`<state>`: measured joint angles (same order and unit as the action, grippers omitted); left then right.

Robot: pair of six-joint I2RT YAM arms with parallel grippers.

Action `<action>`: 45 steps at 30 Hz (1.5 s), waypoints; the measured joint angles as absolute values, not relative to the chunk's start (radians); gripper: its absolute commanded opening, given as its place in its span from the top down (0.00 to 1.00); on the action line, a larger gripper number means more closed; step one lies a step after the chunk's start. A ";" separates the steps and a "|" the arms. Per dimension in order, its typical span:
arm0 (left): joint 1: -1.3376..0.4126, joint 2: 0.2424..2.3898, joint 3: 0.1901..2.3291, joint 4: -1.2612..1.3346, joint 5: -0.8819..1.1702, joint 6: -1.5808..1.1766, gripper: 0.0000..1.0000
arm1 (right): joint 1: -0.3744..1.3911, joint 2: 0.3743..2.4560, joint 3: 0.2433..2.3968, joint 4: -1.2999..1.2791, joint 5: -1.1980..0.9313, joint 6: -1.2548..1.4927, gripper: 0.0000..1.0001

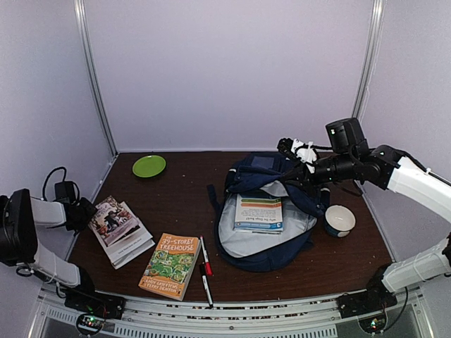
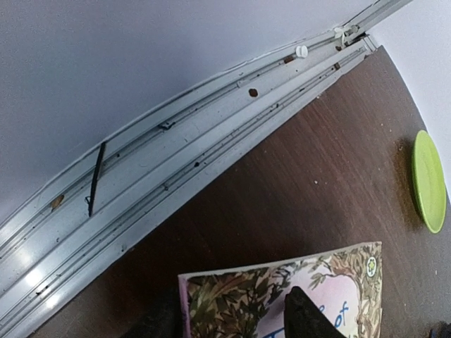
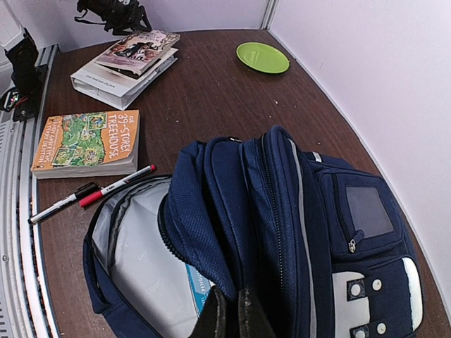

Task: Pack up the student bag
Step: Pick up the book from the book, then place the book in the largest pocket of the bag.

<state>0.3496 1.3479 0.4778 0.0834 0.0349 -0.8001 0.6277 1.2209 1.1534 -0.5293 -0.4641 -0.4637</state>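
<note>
The navy student bag point(image 1: 268, 255) lies open at the right centre, its pale grey lining showing, with a white and blue book point(image 1: 258, 213) inside. My right gripper point(image 1: 289, 152) is at the bag's far rim. In the right wrist view it point(image 3: 232, 318) is shut on the edge of the bag's navy front flap point(image 3: 296, 211) and holds it up. A sliver of the book inside point(image 3: 200, 283) shows under the flap. My left gripper point(image 1: 86, 211) is at the far left, over a stack of books point(image 1: 121, 231). Its jaws point(image 2: 236, 320) are open across the corner of the top book point(image 2: 282, 296).
An orange "39-Storey Treehouse" book point(image 1: 169, 266) lies at the front. A red marker point(image 1: 205, 257) and a black marker point(image 1: 206, 285) lie beside it. A green plate point(image 1: 149, 166) is at the back left. A white and navy bowl point(image 1: 340, 220) stands right of the bag.
</note>
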 measured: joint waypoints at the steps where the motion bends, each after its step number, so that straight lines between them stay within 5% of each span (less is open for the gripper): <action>1: 0.352 1.362 0.478 0.101 0.038 -0.802 0.61 | 0.628 1.221 1.153 -0.529 -0.464 -0.464 1.00; 13: 0.358 1.303 0.462 0.182 0.046 -0.826 1.00 | 0.628 1.221 1.153 -0.527 -0.464 -0.464 1.00; 25: 0.311 0.995 0.539 0.140 0.208 -0.825 1.00 | 0.628 1.242 1.178 -0.536 -0.463 -0.467 1.00; 35: -0.121 1.073 0.729 0.150 0.405 -0.857 1.00 | 0.628 1.293 1.248 -0.576 -0.457 -0.457 1.00; 45: -0.536 1.390 0.814 0.470 0.534 -1.027 1.00 | 0.619 1.341 1.324 -0.616 -0.453 -0.411 1.00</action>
<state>-0.5358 1.3899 0.8143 0.4702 0.5343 -1.0271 0.6193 1.3411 1.3239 -0.6155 -0.4530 -0.4114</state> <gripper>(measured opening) 0.057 0.050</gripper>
